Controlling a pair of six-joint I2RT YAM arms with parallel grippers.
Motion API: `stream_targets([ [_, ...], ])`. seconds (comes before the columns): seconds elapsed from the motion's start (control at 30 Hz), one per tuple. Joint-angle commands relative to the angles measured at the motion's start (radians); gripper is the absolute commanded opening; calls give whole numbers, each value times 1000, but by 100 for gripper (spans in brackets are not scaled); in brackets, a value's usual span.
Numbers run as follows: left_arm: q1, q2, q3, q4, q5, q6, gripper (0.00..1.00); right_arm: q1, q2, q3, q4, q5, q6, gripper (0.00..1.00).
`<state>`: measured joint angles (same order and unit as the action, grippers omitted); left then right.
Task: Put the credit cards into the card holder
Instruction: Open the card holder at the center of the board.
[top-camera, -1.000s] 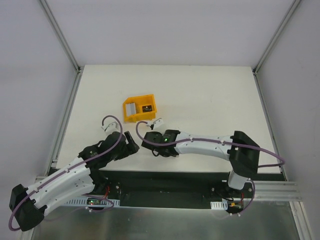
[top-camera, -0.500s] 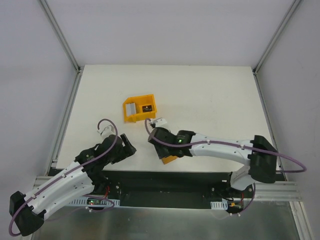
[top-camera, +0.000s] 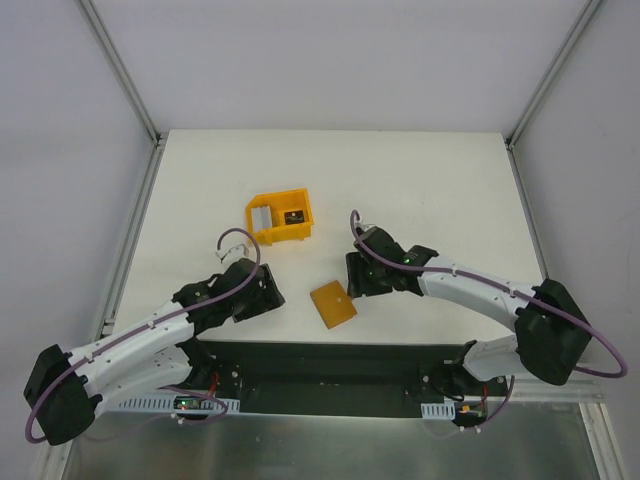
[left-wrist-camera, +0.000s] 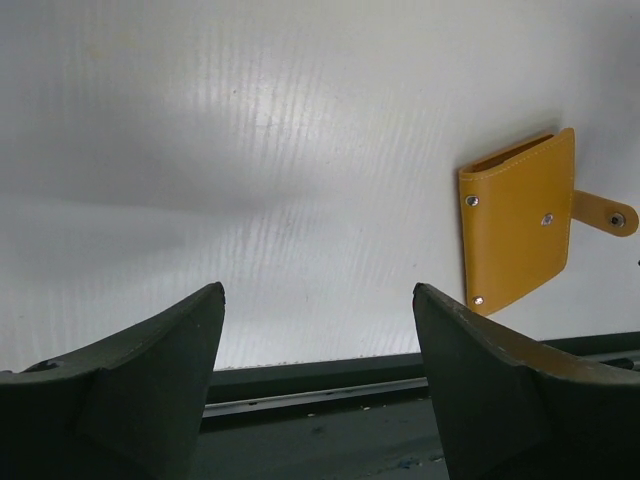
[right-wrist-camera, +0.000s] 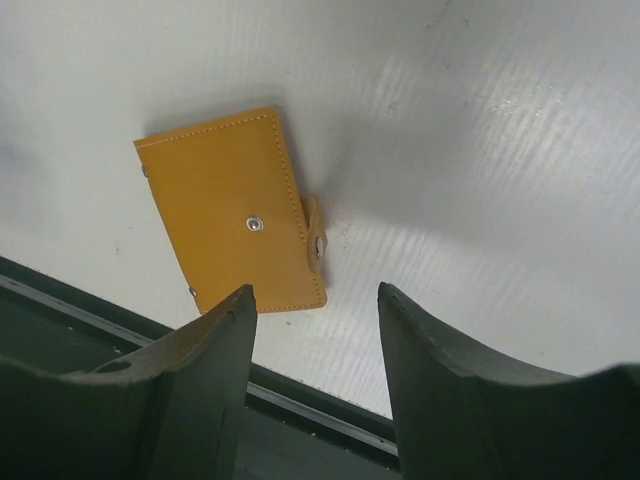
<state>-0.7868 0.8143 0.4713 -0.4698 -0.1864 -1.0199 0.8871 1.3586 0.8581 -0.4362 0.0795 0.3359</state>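
Lets go with the right tool (top-camera: 360, 278): nearly closed over the holder (top-camera: 334, 304) a second ago, now spread about halfway, gripping nothing, drawn back just to its right. Leaves the holder flat on the tabletop (top-camera: 420, 200) near the front edge, folded shut, snap tab (right-wrist-camera: 315, 228) unfastened and sticking out at the side, touching neither arm. Keeps the left tool (top-camera: 268, 298) wide and empty too, just to the holder's left, swung in closer than a second ago.

Probably marks the end of setting the holder down in reach of both arms, not any filling: no card in it yet. Still needs opening ahead of any loading, most likely with one tool pinning one flap and the other lifting.

Shows the cards (top-camera: 262, 216) farther back in the yellow bin (top-camera: 275, 236), a grey one and a dark one side by side; cannot tell of any more beneath. Places them well apart from the holder, behind and to its left.

In the way: the closed fold first of all; then the bin walls, likely a hindrance to pinching a thin flat card; also the front rail (left-wrist-camera: 320, 385) close by the holder, with little room for an approach from that side
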Motion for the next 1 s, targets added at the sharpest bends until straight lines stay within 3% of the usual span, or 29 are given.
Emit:
stream_targets([
  [0.0, -14, 51, 47, 63, 22, 15, 75, -37, 48, 12, 100, -142, -41, 53],
  [0.13, -14, 77, 52, 76, 25, 17, 76, -56, 99, 18, 120, -173, -51, 44],
  [0.3, -14, 74, 50, 79, 19, 17, 77, -76, 126, 12, 135, -181, -64, 41],
  [0.47, -15, 82, 56, 79, 11, 32, 78, -109, 135, 7, 162, -219, -83, 23],
  [0.57, -14, 94, 64, 80, 19, 44, 78, -123, 143, 4, 151, -234, -98, 22],
  [0.73, -14, 109, 75, 80, 24, 50, 78, -122, 146, -11, 151, -244, -104, 30],
  [0.97, -12, 118, 73, 82, 31, 47, 78, -123, 175, -8, 163, -259, -106, 28],
])
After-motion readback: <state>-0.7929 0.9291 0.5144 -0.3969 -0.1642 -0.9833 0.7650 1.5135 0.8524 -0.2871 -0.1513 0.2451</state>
